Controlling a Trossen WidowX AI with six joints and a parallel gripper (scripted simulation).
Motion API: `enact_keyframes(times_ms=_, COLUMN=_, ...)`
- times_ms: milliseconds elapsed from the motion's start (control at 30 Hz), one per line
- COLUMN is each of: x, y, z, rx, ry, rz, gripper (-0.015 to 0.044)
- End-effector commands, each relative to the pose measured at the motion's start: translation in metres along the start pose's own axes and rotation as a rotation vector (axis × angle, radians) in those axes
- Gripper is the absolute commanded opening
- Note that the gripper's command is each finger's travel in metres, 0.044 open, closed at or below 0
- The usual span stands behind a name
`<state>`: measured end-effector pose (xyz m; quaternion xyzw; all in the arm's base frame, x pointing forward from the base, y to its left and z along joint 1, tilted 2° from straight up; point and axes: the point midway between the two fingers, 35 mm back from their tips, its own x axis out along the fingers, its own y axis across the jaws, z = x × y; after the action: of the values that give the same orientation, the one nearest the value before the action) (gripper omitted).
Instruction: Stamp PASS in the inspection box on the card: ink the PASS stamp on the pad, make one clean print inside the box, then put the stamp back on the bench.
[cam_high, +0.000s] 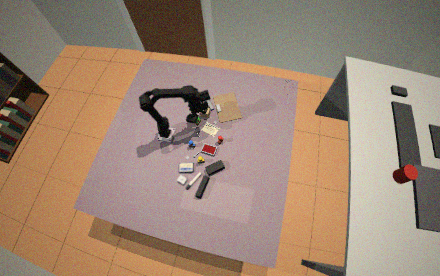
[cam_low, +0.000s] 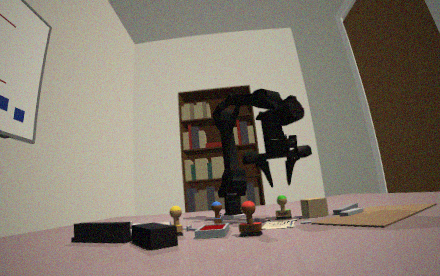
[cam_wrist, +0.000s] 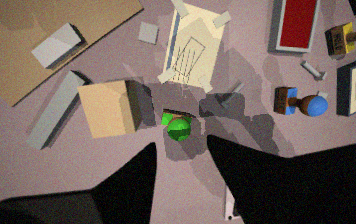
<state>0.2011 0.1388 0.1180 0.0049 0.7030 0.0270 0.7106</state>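
Note:
My gripper (cam_low: 280, 185) (cam_wrist: 181, 143) is part open and empty, pointing down above the green-knobbed stamp (cam_low: 282, 199) (cam_wrist: 179, 130). That stamp stands upright between and below the fingertips; its lettering cannot be read. The cream card (cam_high: 210, 129) (cam_wrist: 200, 30) lies just beyond it, taped at its corners, with a tilted outlined box and thin dark lines. The red ink pad (cam_high: 209, 149) (cam_low: 212, 227) (cam_wrist: 300, 25) lies past the card. A red-knobbed stamp (cam_high: 220, 139) (cam_low: 248, 205), a blue one (cam_high: 191, 143) (cam_low: 216, 205) (cam_wrist: 316, 106) and a yellow one (cam_high: 200, 159) (cam_low: 175, 211) stand around the pad.
A tan block (cam_low: 314, 208) (cam_wrist: 107, 109) stands close beside the green stamp. Grey bars (cam_wrist: 55, 110) (cam_wrist: 57, 45) lie by and on the brown board (cam_high: 228, 107) (cam_low: 375, 220) (cam_wrist: 100, 15). Black blocks (cam_high: 215, 167) (cam_high: 202, 187) lie beyond the yellow stamp.

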Motion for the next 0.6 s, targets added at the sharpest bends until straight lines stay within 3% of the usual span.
enact_keyframes(times_ms=0, x=0.008, y=-0.001, z=0.000, rx=-0.005, ry=0.006, rz=-0.008, gripper=0.0217)
enact_keyframes(times_ms=567, x=0.036, y=0.000, z=0.000, rx=-0.005, ry=0.006, rz=-0.007, gripper=0.0217)
